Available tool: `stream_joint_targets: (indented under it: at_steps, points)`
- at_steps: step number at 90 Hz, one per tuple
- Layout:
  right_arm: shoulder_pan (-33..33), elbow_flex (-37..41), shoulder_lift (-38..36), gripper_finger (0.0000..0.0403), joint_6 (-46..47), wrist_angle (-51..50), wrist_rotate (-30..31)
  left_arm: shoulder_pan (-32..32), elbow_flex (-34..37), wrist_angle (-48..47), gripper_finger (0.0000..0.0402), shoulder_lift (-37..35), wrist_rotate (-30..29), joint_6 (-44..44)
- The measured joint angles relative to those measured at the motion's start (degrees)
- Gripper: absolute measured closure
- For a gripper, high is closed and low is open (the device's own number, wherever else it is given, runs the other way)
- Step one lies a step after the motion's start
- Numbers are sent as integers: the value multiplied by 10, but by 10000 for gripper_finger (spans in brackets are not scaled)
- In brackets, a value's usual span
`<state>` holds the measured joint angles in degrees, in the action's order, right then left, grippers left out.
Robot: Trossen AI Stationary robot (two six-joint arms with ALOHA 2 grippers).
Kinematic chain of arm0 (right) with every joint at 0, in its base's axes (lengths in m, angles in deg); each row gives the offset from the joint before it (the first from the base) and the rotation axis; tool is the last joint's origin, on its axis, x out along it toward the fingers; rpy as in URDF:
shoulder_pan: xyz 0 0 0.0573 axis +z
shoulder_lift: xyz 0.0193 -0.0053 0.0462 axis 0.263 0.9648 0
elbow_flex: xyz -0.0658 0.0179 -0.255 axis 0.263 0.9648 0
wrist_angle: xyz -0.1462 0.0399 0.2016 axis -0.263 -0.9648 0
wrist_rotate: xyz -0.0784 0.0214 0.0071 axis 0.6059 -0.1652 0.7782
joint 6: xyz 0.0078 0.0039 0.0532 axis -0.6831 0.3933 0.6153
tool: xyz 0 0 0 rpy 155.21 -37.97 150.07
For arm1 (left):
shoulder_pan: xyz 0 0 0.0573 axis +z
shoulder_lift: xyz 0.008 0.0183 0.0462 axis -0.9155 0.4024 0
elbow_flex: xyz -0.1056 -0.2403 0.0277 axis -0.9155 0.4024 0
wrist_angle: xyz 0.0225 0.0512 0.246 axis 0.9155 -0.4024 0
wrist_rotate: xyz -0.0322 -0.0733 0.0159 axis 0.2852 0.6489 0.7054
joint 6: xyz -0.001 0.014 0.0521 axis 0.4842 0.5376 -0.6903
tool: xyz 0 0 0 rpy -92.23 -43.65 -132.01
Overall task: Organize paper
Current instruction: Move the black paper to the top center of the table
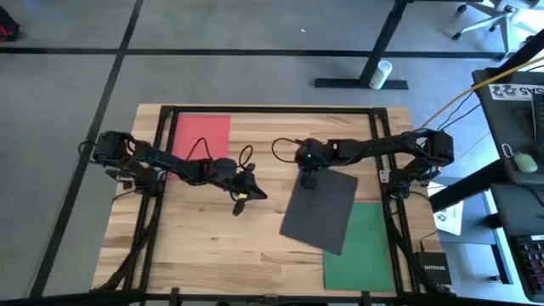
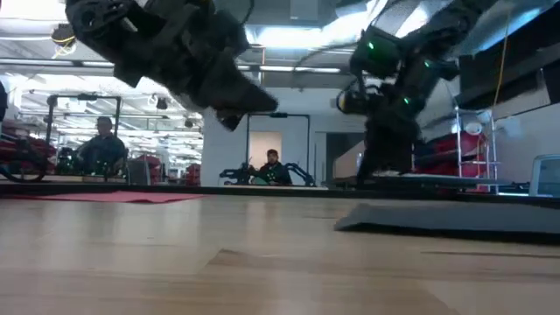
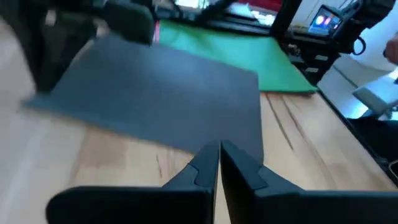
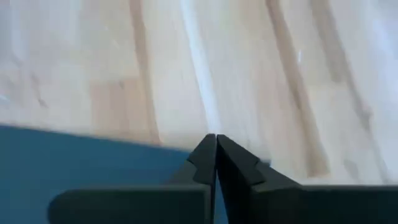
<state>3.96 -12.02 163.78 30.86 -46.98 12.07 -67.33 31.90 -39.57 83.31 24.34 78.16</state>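
The wooden surface (image 1: 212, 246) carries a red sheet (image 1: 201, 136) behind the left fingers (image 1: 252, 194), which are clenched empty. A green sheet (image 1: 365, 246) lies under the black sheet (image 1: 320, 209), whose corner the right fingers (image 1: 308, 182) are near.

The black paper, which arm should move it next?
Probably the right. Its end effector sits at the black paper's far corner, fingers closed. The left end effector hangs closed over bare wood beside the sheet, which partly overlaps the green paper.
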Motion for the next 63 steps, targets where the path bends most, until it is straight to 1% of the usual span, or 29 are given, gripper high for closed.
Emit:
stream_joint_targets:
  at_steps: [12, 21, 33, 54, 63]
  points:
    - [0, -53, -21, 403, -2, -95, 3, 2, -30, 1, 402, 28, 0, -32]
    - [0, -88, -43, 403, 0, -174, 11, 7, -51, -1, 402, 73, 0, -41]
    - [1, -115, -78, 403, 1, -249, 24, 17, -87, 10, 402, 140, 0, -48]
    - [1, -120, -162, 403, 23, -293, 65, 31, -174, 27, 402, 229, 4, -66]
    - [0, -120, -187, 403, 30, -292, 74, 33, -226, -3, 402, 265, 5, -86]
